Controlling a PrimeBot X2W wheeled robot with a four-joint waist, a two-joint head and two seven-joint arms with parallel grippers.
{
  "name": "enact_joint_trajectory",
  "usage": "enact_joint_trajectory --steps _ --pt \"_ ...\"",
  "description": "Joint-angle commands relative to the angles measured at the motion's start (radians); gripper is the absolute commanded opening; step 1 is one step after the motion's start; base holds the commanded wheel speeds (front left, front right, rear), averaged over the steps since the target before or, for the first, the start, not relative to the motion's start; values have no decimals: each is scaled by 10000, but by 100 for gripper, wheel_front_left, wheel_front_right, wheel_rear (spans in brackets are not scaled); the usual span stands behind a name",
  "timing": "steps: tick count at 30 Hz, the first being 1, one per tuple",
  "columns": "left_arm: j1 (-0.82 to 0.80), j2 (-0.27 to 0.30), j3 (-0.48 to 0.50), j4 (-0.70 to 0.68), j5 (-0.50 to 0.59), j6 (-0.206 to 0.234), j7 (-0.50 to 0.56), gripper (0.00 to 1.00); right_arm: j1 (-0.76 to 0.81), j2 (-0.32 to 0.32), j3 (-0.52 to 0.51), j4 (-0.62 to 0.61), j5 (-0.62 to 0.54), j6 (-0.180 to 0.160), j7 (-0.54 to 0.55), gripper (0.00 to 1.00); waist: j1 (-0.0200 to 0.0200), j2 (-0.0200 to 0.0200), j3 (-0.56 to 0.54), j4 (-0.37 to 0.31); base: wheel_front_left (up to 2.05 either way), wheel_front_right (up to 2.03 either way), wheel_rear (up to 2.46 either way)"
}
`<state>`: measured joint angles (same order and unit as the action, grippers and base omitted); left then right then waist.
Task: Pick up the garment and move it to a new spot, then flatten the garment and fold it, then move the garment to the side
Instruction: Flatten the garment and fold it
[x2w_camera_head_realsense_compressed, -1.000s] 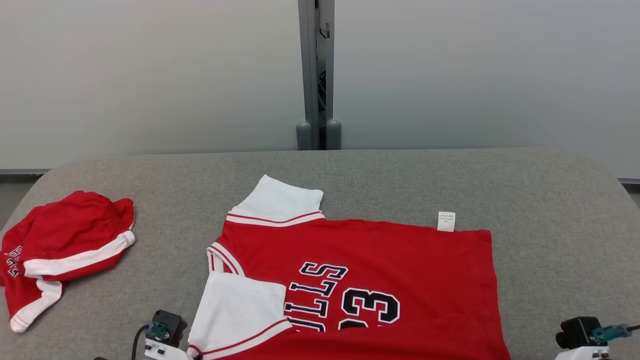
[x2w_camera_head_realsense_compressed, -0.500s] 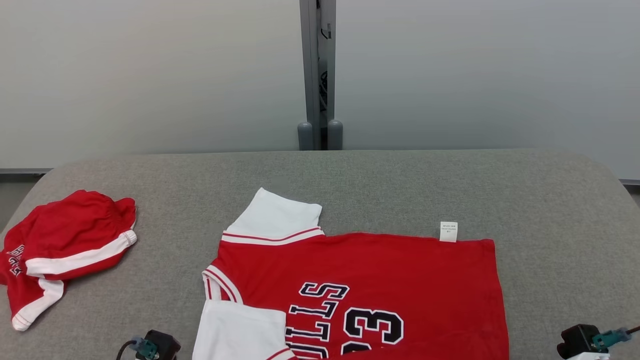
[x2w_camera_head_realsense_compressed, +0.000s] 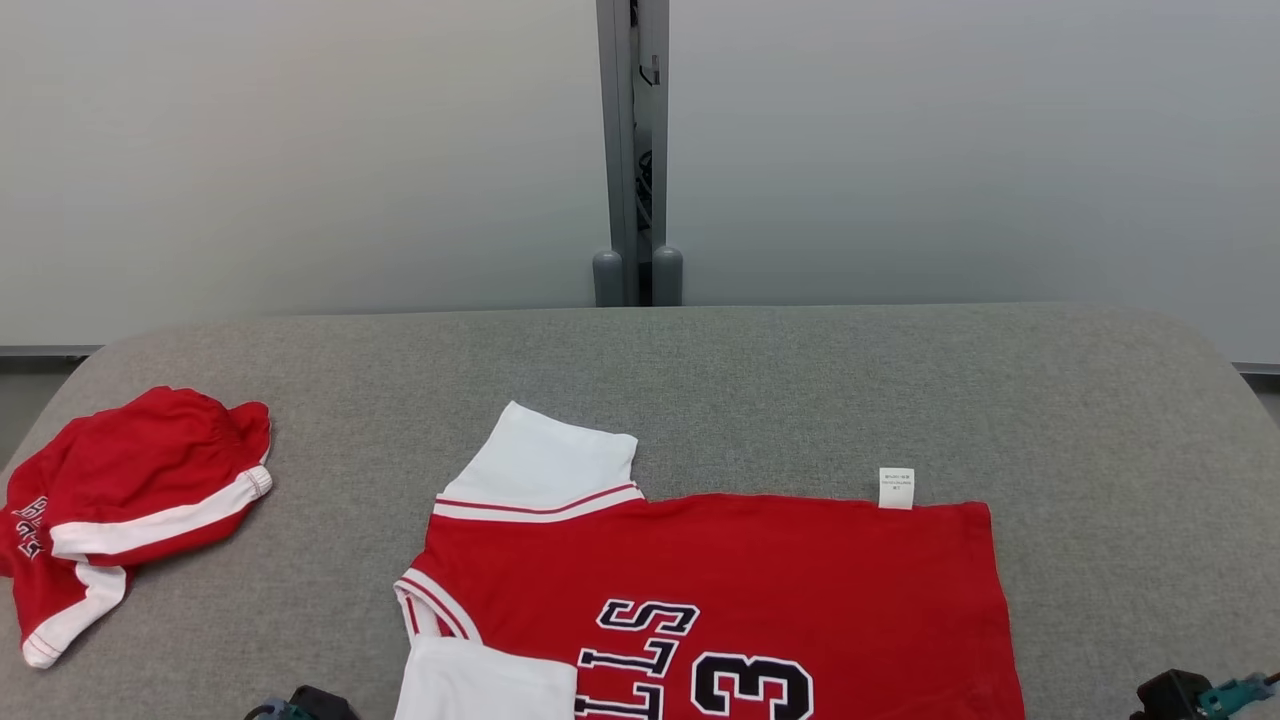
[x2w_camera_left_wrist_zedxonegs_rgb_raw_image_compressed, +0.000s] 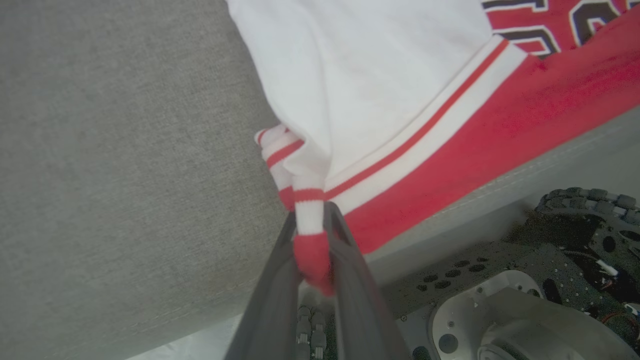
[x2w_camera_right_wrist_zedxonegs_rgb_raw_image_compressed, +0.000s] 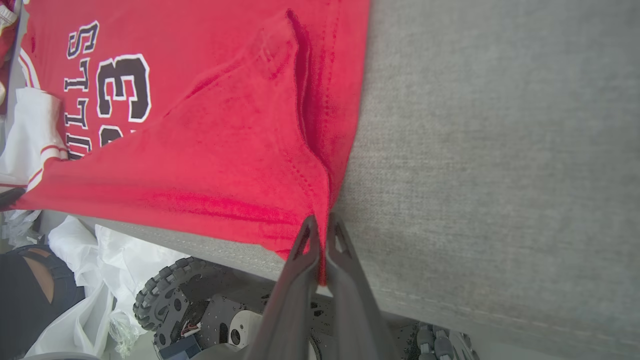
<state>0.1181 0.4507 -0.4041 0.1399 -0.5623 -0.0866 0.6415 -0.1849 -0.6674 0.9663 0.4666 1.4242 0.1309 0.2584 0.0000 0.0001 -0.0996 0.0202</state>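
The garment (x2w_camera_head_realsense_compressed: 720, 590) is a red jersey with white sleeves and dark lettering, lying spread on the grey table (x2w_camera_head_realsense_compressed: 800, 380), its near part running past the bottom of the head view. In the left wrist view my left gripper (x2w_camera_left_wrist_zedxonegs_rgb_raw_image_compressed: 311, 220) is shut on the red-and-white striped trim beside the white sleeve (x2w_camera_left_wrist_zedxonegs_rgb_raw_image_compressed: 370, 80), at the table's front edge. My right gripper (x2w_camera_right_wrist_zedxonegs_rgb_raw_image_compressed: 322, 222) is shut on the jersey's red hem corner (x2w_camera_right_wrist_zedxonegs_rgb_raw_image_compressed: 300, 190), also at the front edge; the cloth there is pulled into a ridge.
A second red-and-white garment (x2w_camera_head_realsense_compressed: 120, 510) lies crumpled at the table's left end. A grey post (x2w_camera_head_realsense_compressed: 636, 150) stands behind the table. Below the front edge are my base and a wheel (x2w_camera_right_wrist_zedxonegs_rgb_raw_image_compressed: 165, 285), white plastic bags (x2w_camera_right_wrist_zedxonegs_rgb_raw_image_compressed: 85, 260), and what looks like a person's leg (x2w_camera_right_wrist_zedxonegs_rgb_raw_image_compressed: 35, 290).
The jersey has slid toward me across the table, more of it now past the head view's bottom edge. Both wrists have dropped lower in that view. The grips are unchanged.
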Motion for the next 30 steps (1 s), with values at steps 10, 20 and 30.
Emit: enact_joint_trajectory --steps 10,20,30 --pt "-312 345 362 -144 639 684 -689 100 -397 20 -219 535 -331 -1 -844 100 0 -1 -135 -27 0 0 0" --pt "-1483 -320 1368 -47 1576 1859 -4346 100 -1293 208 -792 1004 -2390 -1 -4725 100 0 -1 -299 -152 0 0 0" --pt "-2023 -1962 1658 1409 1869 2238 -8853 100 -236 2609 -6246 -888 -8322 -1 -5225 100 0 -1 -302 -640 0 0 0"
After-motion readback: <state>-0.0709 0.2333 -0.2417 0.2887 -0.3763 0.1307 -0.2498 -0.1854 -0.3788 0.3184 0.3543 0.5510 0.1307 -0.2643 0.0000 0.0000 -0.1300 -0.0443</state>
